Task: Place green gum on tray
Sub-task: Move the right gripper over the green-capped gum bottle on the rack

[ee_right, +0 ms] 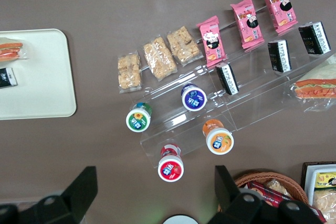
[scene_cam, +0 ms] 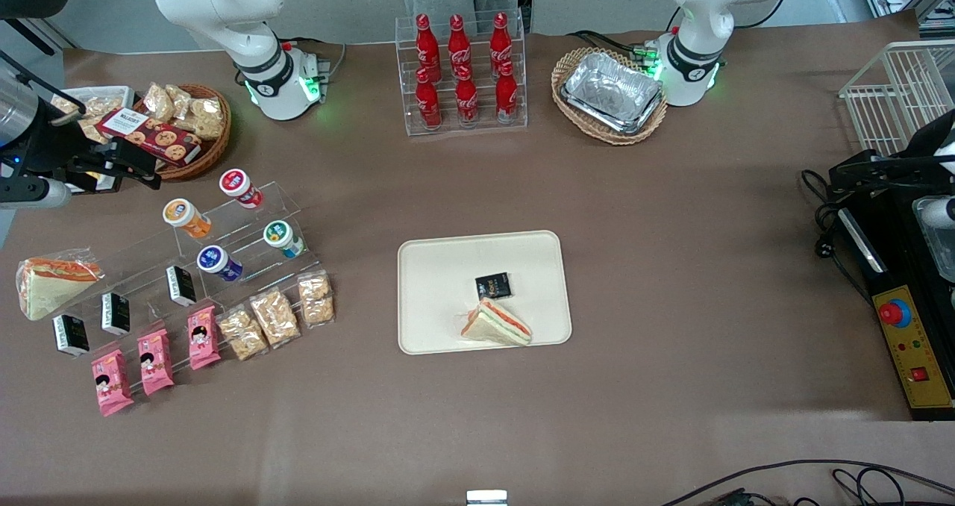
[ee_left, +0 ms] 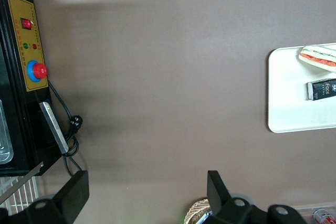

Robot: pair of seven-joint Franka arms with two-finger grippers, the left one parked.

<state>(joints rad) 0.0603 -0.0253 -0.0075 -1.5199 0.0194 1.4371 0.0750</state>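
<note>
Presently: tray (scene_cam: 418,327), cream, low-rimmed, mid-table, carrying a sandwich (scene_cam: 496,325) and a black packet (scene_cam: 493,286), with bare room to spare. Green gum (scene_cam: 283,238), leaning on a lower step of the clear stand (scene_cam: 246,226) toward the working arm's end, near the blue-lidded canister (scene_cam: 218,262) but apart from it. Probably light, rigid, smooth-sided and apt to roll; best pinched across the body below the lid. Green-rimmed white lid, white-and-teal body. Gripper (scene_cam: 112,166), farther off above the snack basket (scene_cam: 190,133), fingers spread, holding nothing.

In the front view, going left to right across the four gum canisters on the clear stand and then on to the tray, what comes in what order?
Orange gum → blue gum → red gum → green gum → tray. The gripper hangs open over the stand's working-arm end, holding nothing.
</note>
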